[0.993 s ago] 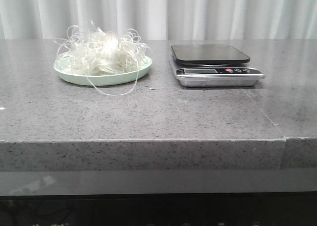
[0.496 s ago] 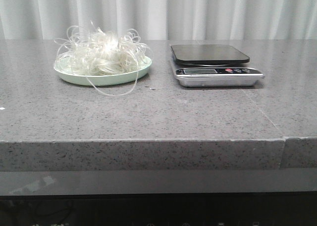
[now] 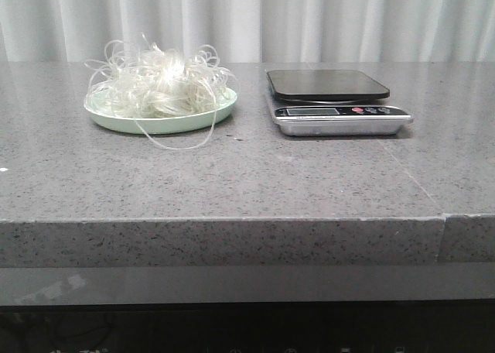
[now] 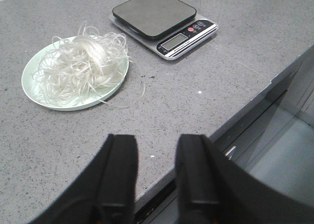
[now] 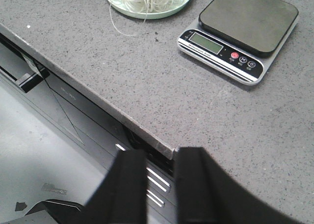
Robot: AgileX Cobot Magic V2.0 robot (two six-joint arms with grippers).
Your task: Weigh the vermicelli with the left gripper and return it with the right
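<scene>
While no arm shows in the front view, the vermicelli (image 3: 158,83) sits heaped on a pale green plate (image 3: 166,123) at the far left of the grey table (image 3: 232,175), with one loose strand looping over the plate's near rim onto the stone. Just to the plate's right stands a kitchen scale (image 3: 336,105), its dark platform bare.

From the left wrist view, the left gripper (image 4: 156,177) hangs over the table's near edge, jaws parted by a narrow gap and holding nothing, well short of the noodles.

From the right wrist view, the right gripper (image 5: 162,184) hovers past the near edge, jaws likewise narrowly apart and empty, the scale beyond it and the plate only partly in view.
</scene>
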